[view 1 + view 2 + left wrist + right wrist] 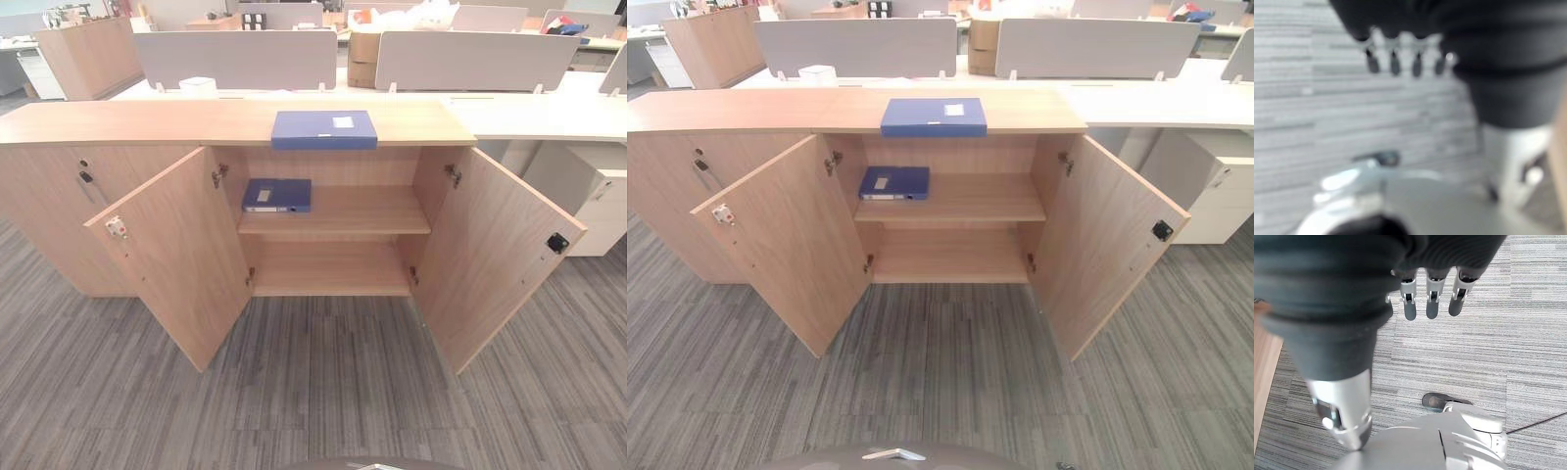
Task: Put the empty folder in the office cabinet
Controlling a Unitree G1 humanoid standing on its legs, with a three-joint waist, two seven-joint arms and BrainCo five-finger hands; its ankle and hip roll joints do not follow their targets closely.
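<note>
A blue folder lies flat on top of the cabinet, right above the open part and at the front edge. Nothing is touching it. Inside the cabinet, a second blue folder lies on the left end of the upper shelf. The lower shelf is bare. Both doors, the left door and the right door, are swung wide open.

The left hand hangs down over the carpet with its fingers loose and straight, holding nothing. The right hand hangs the same way, loose and with nothing in it.

I think the job has not really begun. The next move looks like reaching up to the folder on top, getting hold of it, and then bringing it down onto a shelf in the cabinet.
</note>
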